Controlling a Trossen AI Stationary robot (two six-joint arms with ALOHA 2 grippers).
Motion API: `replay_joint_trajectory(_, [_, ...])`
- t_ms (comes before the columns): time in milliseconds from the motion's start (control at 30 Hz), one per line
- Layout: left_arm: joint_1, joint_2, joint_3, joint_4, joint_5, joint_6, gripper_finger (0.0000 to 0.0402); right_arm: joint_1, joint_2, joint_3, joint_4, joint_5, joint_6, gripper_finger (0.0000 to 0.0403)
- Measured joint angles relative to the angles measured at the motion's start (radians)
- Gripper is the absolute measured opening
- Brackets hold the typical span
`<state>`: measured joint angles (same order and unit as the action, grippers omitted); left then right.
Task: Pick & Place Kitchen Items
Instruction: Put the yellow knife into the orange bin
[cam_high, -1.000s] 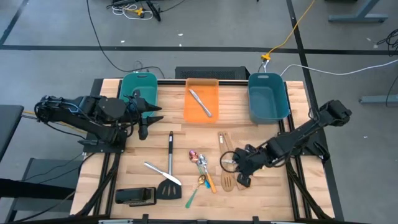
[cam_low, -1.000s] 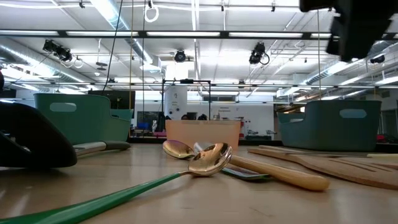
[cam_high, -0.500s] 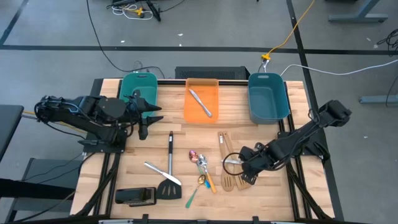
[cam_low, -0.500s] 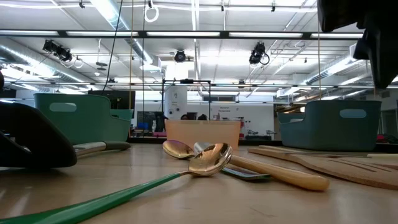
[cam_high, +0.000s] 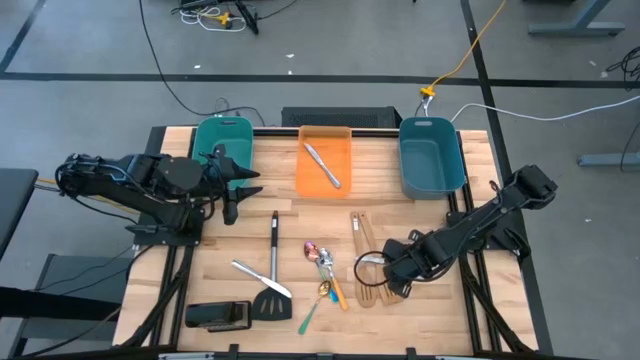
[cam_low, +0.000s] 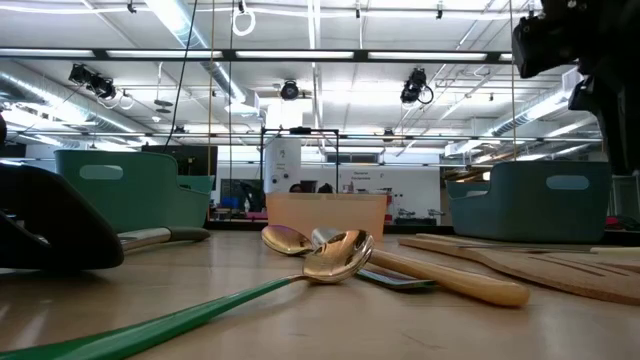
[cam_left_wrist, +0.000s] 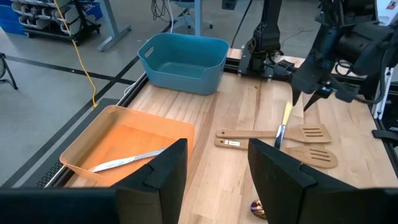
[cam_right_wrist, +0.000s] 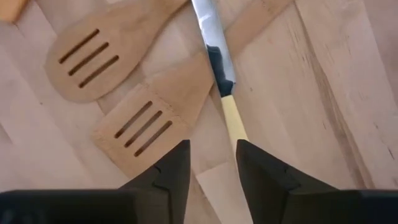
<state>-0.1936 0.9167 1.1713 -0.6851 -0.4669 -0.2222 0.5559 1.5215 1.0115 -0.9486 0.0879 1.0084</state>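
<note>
The right gripper (cam_high: 401, 265) is hovering low over the two wooden spatulas (cam_high: 371, 290) at the near right of the table (cam_high: 420, 220). Its fingers (cam_right_wrist: 163, 171) are standing a little apart with nothing between them. A yellow-handled knife (cam_right_wrist: 219, 65) is lying across the spatulas, directly ahead of the fingertips. In my judgement the step in hand is the pick of this knife. The next move calls for lowering the fingers to either side of the thin handle and closing on it alone, without catching the spatula underneath.

The left gripper (cam_high: 233, 196) is waiting beside the left teal bin (cam_high: 222, 132), fingers (cam_left_wrist: 163, 168) part open and empty.

Other items noted: one knife (cam_high: 322, 165) is already lying in the orange bin (cam_high: 324, 135). The right teal bin (cam_high: 431, 155) appears empty. A black spatula (cam_high: 273, 280), a table knife (cam_high: 258, 277) and several spoons (cam_high: 324, 275) are lying at mid-table. A black block (cam_high: 217, 316) is sitting at the near left. The overlap of knife and spatulas is the main obstruction.
</note>
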Motion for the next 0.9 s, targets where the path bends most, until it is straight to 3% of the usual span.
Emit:
replay_joint_trajectory(467, [0.000, 0.000, 0.000, 0.000, 0.000, 0.000, 0.0177, 0.000, 0.101, 0.000, -0.018, 0.009, -0.031, 0.0182])
replay_joint_trajectory(900, [0.000, 0.000, 0.000, 0.000, 0.000, 0.000, 0.0177, -0.002, 0.124, -0.005, -0.013, 0.061, -0.025, 0.0172])
